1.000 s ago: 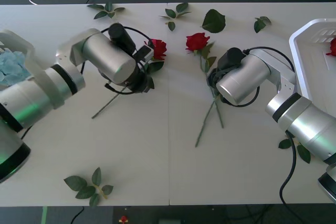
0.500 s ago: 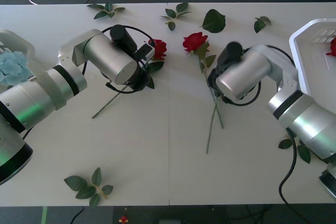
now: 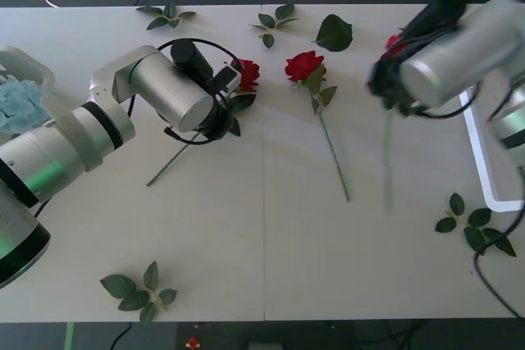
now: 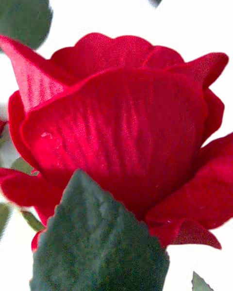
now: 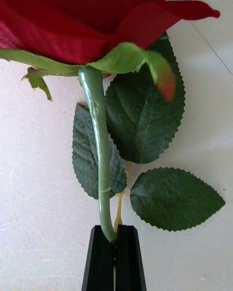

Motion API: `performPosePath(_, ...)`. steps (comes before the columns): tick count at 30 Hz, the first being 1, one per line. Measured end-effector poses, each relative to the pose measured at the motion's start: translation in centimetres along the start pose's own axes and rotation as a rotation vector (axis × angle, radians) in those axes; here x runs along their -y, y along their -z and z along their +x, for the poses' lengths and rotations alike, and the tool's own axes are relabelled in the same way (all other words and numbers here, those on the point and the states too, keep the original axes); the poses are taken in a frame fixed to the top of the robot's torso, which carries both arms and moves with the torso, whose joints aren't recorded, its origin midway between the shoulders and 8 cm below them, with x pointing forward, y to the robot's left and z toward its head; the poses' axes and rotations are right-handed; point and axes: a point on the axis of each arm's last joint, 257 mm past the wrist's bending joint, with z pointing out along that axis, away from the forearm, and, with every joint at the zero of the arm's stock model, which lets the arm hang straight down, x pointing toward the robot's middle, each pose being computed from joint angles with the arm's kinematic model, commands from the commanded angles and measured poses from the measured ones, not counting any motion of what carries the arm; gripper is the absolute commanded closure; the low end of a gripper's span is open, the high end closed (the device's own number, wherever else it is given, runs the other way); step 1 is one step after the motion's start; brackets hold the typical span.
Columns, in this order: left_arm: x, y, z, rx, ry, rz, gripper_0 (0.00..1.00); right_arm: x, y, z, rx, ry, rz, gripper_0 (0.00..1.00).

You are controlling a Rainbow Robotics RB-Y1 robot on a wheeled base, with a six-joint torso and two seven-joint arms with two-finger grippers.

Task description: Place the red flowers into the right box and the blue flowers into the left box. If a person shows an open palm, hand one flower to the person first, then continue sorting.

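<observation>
The left tool is pinched narrow on the green stem of the left rose. In the left wrist view its two black fingers meet around the stem below the leaves. The head is cut off by the picture's edge. In the front view this rose lies on the surface, with the head just beside the left arm. The arm covers the middle of the stem and the tool too, and only the lower stem runs out from under it.

The right arm is up near the far right of the surface. A bit of the right rose peeps out red beside the wrist, and its stem hangs below, faint and hard to trace. The right tool is hidden behind the wrist. It holds this rose, though the grip itself can't be seen. In the right wrist view the head and one dark leaf block out nearly everything else.

The middle rose lies free on the surface between the two arms, in full view.

Just one strip of rim and a rounded corner show of the right box. The rest is cut off by the edge or covered by the arm. The left box is at the far left, mostly behind the left arm, with blue flowers partly visible inside.

Loose leaf sprigs lie around the edges of the surface.
</observation>
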Motion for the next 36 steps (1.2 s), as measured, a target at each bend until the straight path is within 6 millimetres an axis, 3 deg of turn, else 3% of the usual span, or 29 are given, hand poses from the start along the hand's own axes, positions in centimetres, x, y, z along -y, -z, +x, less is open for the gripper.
performPosePath(6, -1.6, 0.2, 0.4, -0.001, 0.008, -0.022, 1.0, 6.1, 2.2, -4.7, 0.037, 0.086, 0.051, 1.0)
performPosePath(11, -4.2, 1.0, 0.0, 0.016, 0.054, -0.045, 1.0, 11.4, 4.0, -7.6, 0.036, 0.177, 0.098, 1.0)
performPosePath(17, -9.1, 3.6, -1.1, 0.05, 0.183, -0.072, 1.0, 17.0, 2.4, -9.0, 0.021, 0.162, 0.121, 1.0)
performPosePath(23, -14.1, 8.6, -1.4, 0.04, 0.317, -0.088, 1.0, 20.8, 0.3, -9.3, 0.018, 0.218, 0.139, 1.0)
performPosePath(28, -16.7, 14.3, -2.3, 0.056, 0.415, -0.055, 1.0, 22.1, -1.0, -10.6, 0.092, 0.211, 0.139, 1.0)
performPosePath(32, -18.3, 18.9, -3.0, 0.109, 0.38, -0.033, 1.0, 23.6, -2.4, -10.5, 0.117, 0.239, 0.174, 0.98)
performPosePath(34, -18.9, 21.1, -3.3, 0.158, 0.31, -0.039, 1.0, 24.4, -2.8, -10.0, 0.108, 0.247, 0.194, 0.75)
performPosePath(35, -18.9, 22.2, -3.5, 0.187, 0.264, -0.047, 1.0, 24.6, -2.9, -9.8, 0.103, 0.247, 0.199, 0.16)
performPosePath(36, -18.8, 23.0, -3.6, 0.211, 0.229, -0.053, 1.0, 24.8, -2.9, -9.8, 0.102, 0.246, 0.2, 0.0)
